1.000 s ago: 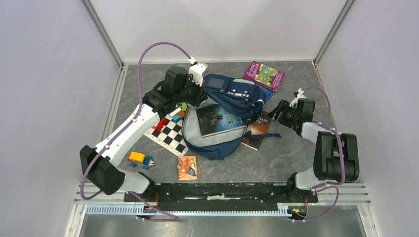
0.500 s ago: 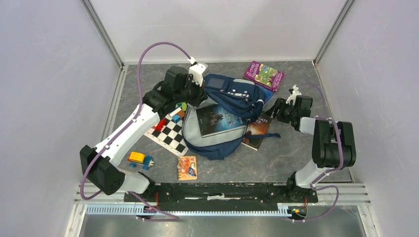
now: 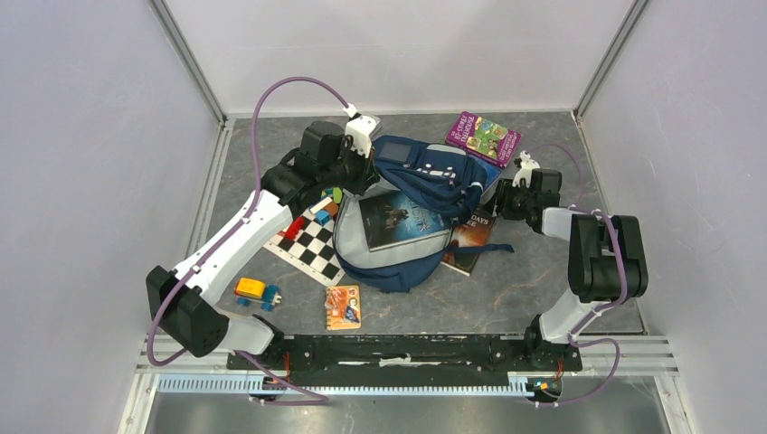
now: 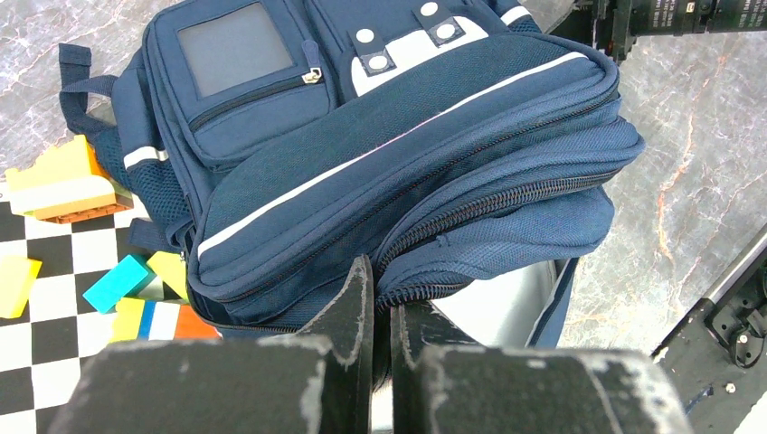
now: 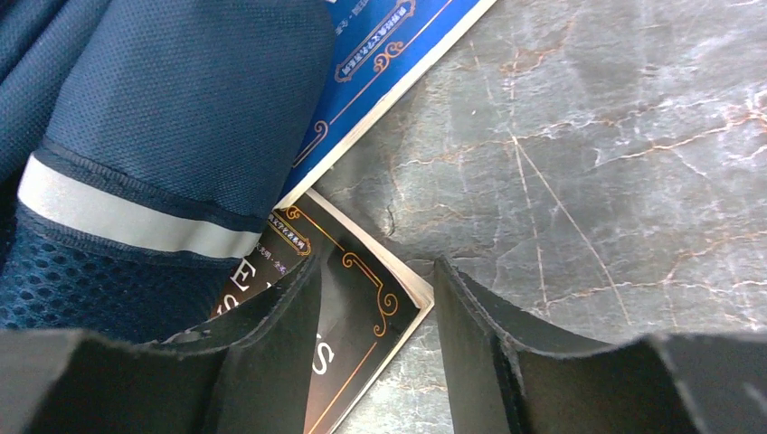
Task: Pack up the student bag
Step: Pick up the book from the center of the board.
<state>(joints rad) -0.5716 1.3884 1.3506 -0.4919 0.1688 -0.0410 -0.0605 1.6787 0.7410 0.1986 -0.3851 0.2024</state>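
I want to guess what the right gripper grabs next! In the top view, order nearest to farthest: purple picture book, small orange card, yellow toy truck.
1. Purple picture book, at the back, near the right gripper.
2. Small orange card, front middle.
3. Yellow toy truck, front left.

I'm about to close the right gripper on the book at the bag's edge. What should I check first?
1. Left gripper pinching the student bag: ok, its fingers are shut on the fabric by the zip.
2. Bag mouth open: ok, the grey lining shows, with a dark book lying on it.
3. Right gripper open: ok.
4. Target between the fingers: ok, the corner of the gold-trimmed book sits in the gap.
5. Book free to pull out: not ok, the bag's side covers part of it.
6. Fingers low enough to catch the book's edge: cannot tell.
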